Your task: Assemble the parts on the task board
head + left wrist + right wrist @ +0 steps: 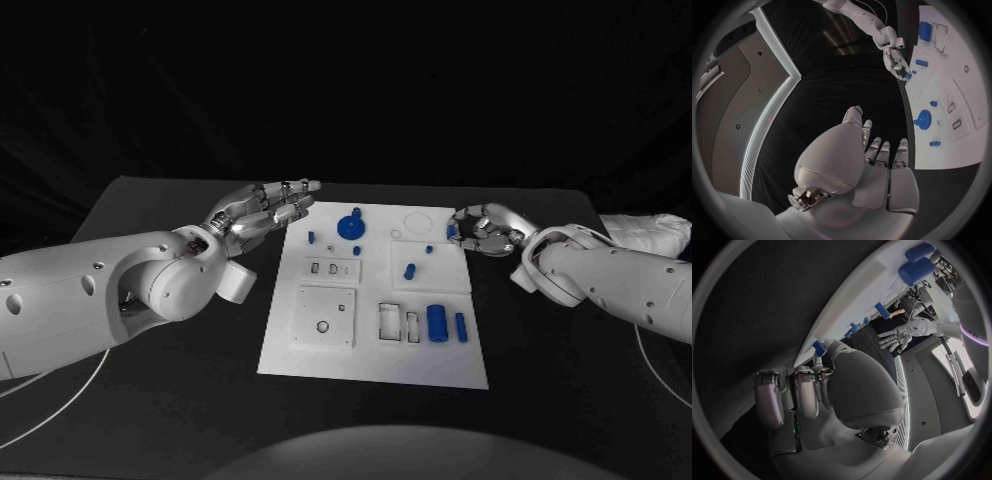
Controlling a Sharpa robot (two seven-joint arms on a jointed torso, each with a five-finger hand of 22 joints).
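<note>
White task board (433,370) lies flat at the middle of the black desk (173,400), its long axis running away from the robot. Nearest on it stand two blue cylinders, a thick one (437,323) and a slimmer one (462,327), beside empty rectangular slots; mid-board lies a small blue peg (410,269); farther off sits the blue gear (351,228), with a small blue part (310,238) to its left. The left robot hand (263,210) hovers off the board's far left corner, fingers spread and extended, holding nothing (the left wrist view confirms an empty palm). The gear lies just inward of it, toward the board's centre. The right robot hand (486,230) sits at the board's far right edge with fingers curled inward; a small blue piece (451,232) shows at its fingertips, touching or nearly so. The right wrist view shows that piece (819,347) standing at the board's rim just beyond the fingers, but whether it is actually pinched cannot be told. In my judgement the right robot hand is the nearer to a part and the coming move turns on that edge piece, which appears small, upright and rigid, liable to tip if nudged.
</note>
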